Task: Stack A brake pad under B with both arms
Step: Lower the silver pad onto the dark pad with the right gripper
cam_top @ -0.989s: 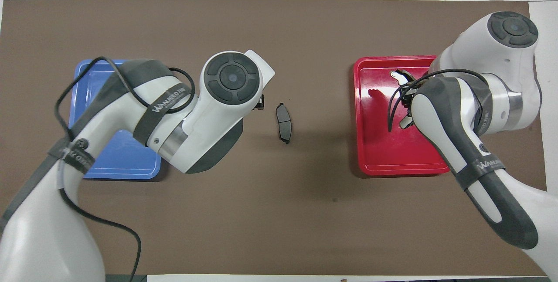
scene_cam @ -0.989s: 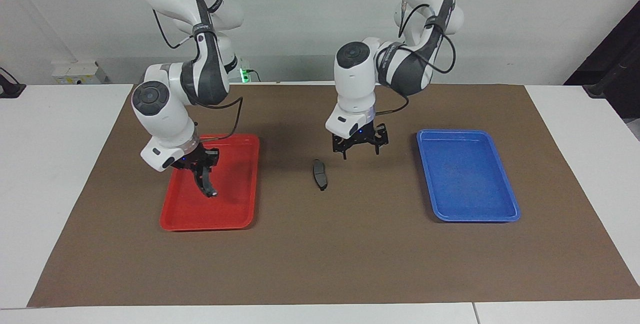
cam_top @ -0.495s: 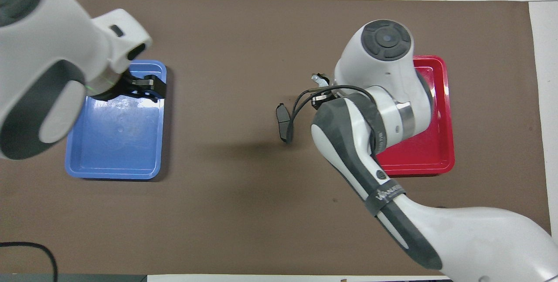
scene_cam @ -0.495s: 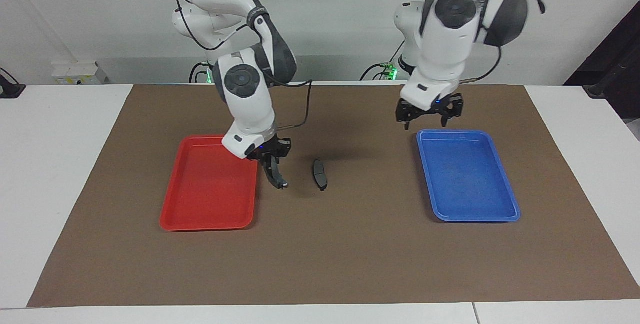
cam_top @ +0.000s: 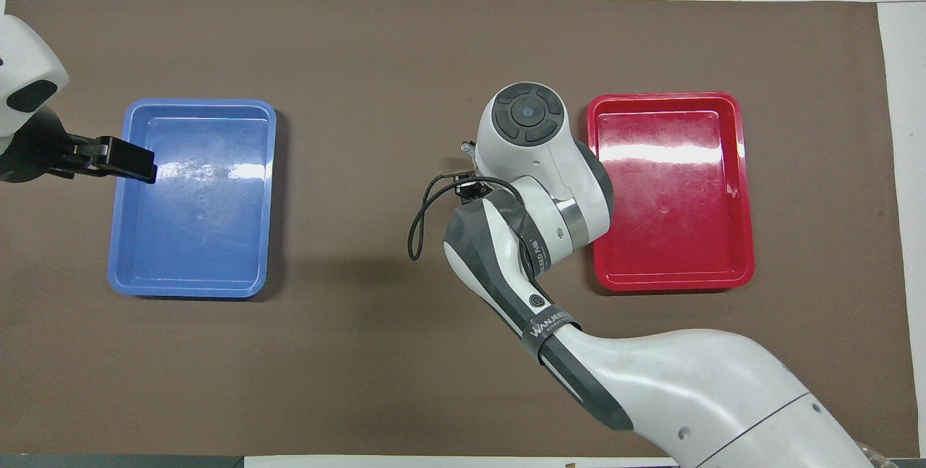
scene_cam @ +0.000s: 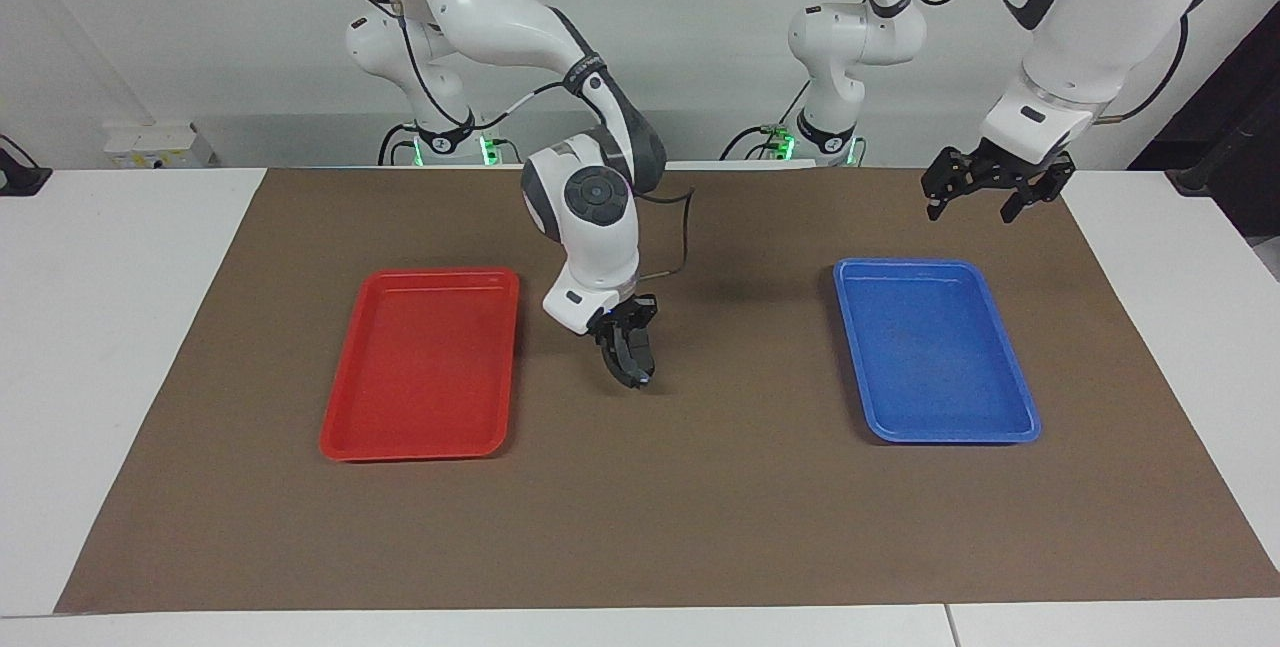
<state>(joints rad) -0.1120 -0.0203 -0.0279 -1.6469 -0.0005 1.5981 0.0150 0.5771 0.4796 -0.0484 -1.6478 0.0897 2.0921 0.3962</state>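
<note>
My right gripper hangs low over the middle of the mat, shut on B, the curved black pad, which points down from its fingers. B's pale end peeks out beside the right arm in the overhead view. The A brake pad is hidden: the gripper and B cover its spot in the facing view, and the arm covers it from above. I cannot tell whether B touches it. My left gripper is raised and open, holding nothing. From above, the left gripper is over the blue tray's edge.
An empty red tray lies toward the right arm's end of the brown mat. An empty blue tray lies toward the left arm's end. White table borders the mat on all sides.
My right gripper carried B from over the red tray to the mat's middle, above the A brake pad. My left gripper rose and pulled back from the middle toward its own end.
</note>
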